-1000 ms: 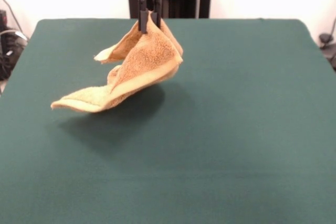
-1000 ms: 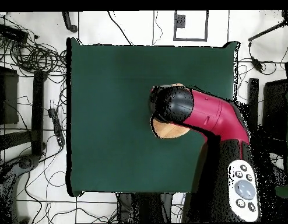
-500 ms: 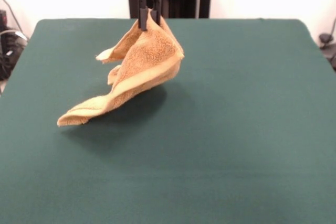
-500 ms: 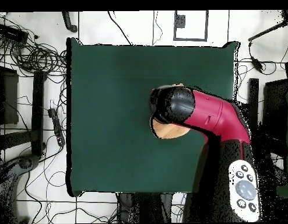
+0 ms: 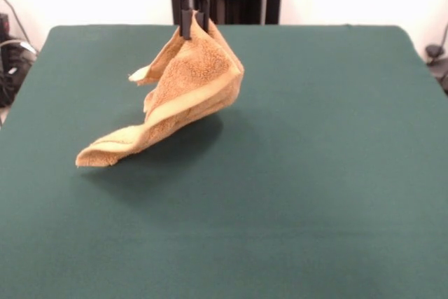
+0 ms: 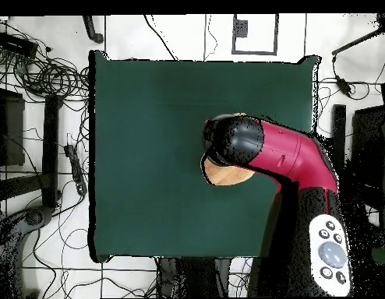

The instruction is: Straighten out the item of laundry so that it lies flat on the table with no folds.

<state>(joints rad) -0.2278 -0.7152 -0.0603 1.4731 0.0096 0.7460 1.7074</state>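
In the front view the gripper [image 5: 194,24] hangs at about 12 o'clock of the table [image 5: 322,173], its jaws pinched shut on 1 raised peak of the towel [image 5: 183,96]. The cloth drapes from that pinch down toward 8 o'clock, doubled over itself, with a pale border band running along the fold; only its lowest corner, at about 9 o'clock of the table's middle, looks to touch or nearly touch the felt, with a shadow under the rest. The step in hand is judged to be the lift-and-drag: the towel is held up but not yet spread. In the overhead view the arm [image 6: 285,152] reaches in from 4 o'clock and hides most of the towel [image 6: 220,174], of which 1 orange crescent shows at the wrist's 7 o'clock side, right of the table's [image 6: 149,117] centre; the gripper itself is hidden here. The next move likely calls for carrying the pinch away from the trailing corner while lowering, so the fold peels open before release.
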